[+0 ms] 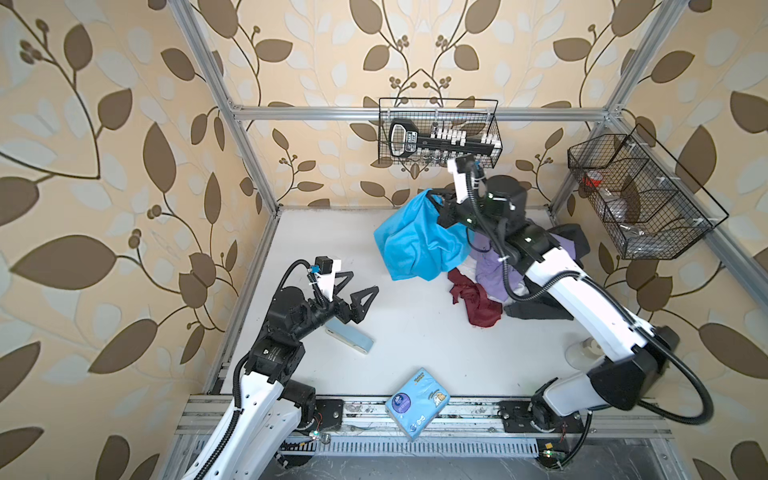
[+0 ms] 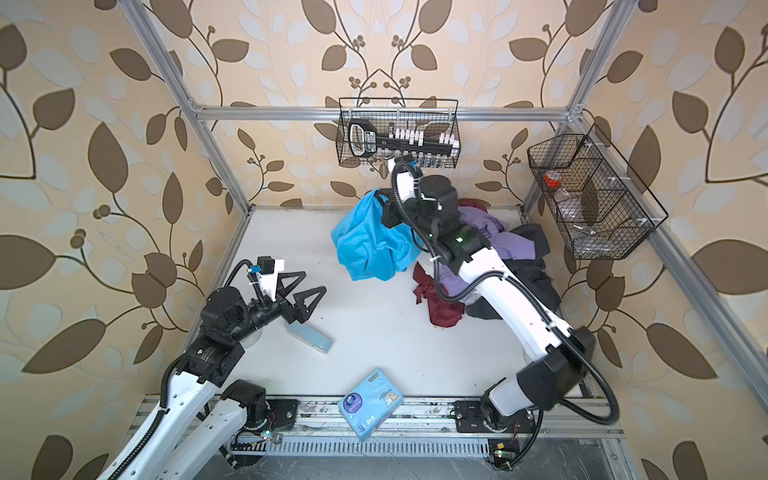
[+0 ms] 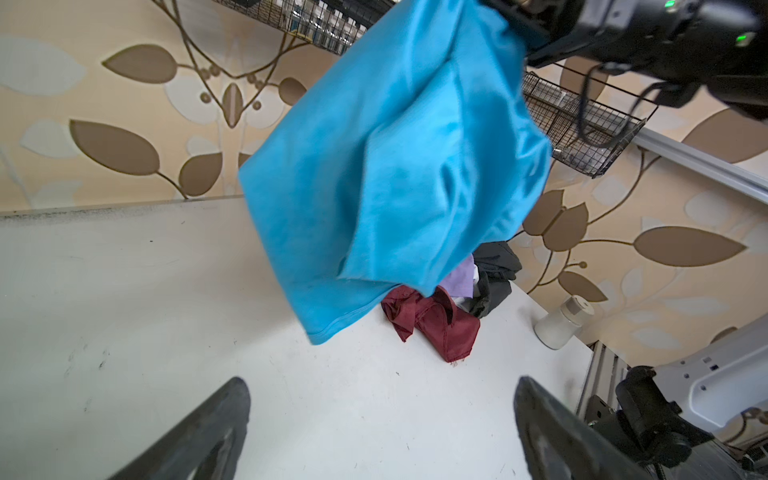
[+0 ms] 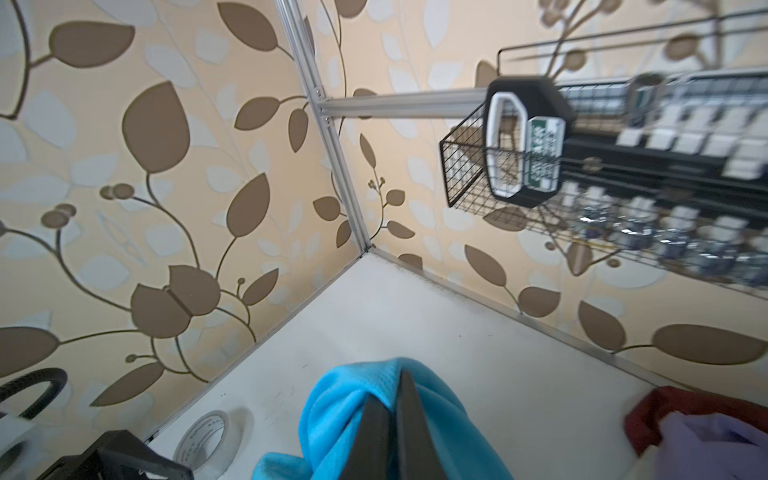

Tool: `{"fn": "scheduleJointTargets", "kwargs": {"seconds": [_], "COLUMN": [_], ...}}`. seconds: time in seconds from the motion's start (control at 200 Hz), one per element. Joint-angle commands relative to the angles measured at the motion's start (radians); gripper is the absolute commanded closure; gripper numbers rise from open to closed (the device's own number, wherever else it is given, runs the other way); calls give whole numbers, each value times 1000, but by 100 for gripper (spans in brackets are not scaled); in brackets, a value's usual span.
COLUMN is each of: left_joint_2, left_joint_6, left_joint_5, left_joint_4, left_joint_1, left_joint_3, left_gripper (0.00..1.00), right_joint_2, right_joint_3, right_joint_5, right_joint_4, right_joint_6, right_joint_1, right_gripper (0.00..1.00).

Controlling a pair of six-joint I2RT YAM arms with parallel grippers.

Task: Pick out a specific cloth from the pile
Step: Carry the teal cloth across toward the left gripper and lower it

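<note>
Right gripper (image 4: 392, 395) pinches the bright turquoise fabric cloth (image 1: 415, 245); it hangs beside the heaped garment pile (image 1: 482, 309). Left gripper (image 1: 363, 281) gapes, empty.

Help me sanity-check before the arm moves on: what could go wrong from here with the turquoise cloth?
The right gripper pinches only a bunched fold of the cloth; it could slip. Its hanging hem is near the pile, whose maroon garment it might drag. The wire basket looks close above; lifting higher may hit it.
</note>
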Motion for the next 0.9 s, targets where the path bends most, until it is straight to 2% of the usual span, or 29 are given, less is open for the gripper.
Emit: {"fn": "scheduleJointTargets", "kwargs": {"seconds": [0.0,0.205,0.315,0.37,0.43,0.535,0.725,0.84,0.9], "left_joint_2": [-26,-29,-26,-26,-27,-33,-39,-38,-37], "left_joint_6": [11,17,21,20,22,22,19,17,17], "left_joint_5": [-42,-56,-67,-83,-101,-122,-137,-139,-140], "left_joint_4": [40,40,44,45,44,45,52,50,54], "left_joint_1": [-10,-10,-10,-10,-10,-10,-10,-10,-10], "left_joint_3": [-8,-8,-10,-11,-12,-16,-26,-26,-28], "left_gripper": [1,1,1,1,1,1,1,1,1], "right_joint_2": [134,519,691,732,753,816,1103,1178,1187], "right_joint_3": [147,605,804,810,743,650,823,811,782], "right_joint_5": [-76,-212,-320,-365,-398,-401,-414,-401,-391], "right_joint_4": [27,-75,-50,27,160,335,312,322,321], "right_joint_6": [9,26,82,123,173,233,316,347,349], "right_joint_1": [38,79,92,95,97,102,106,106,106], "right_gripper": [100,100,100,100,100,96,89,87,81]}}
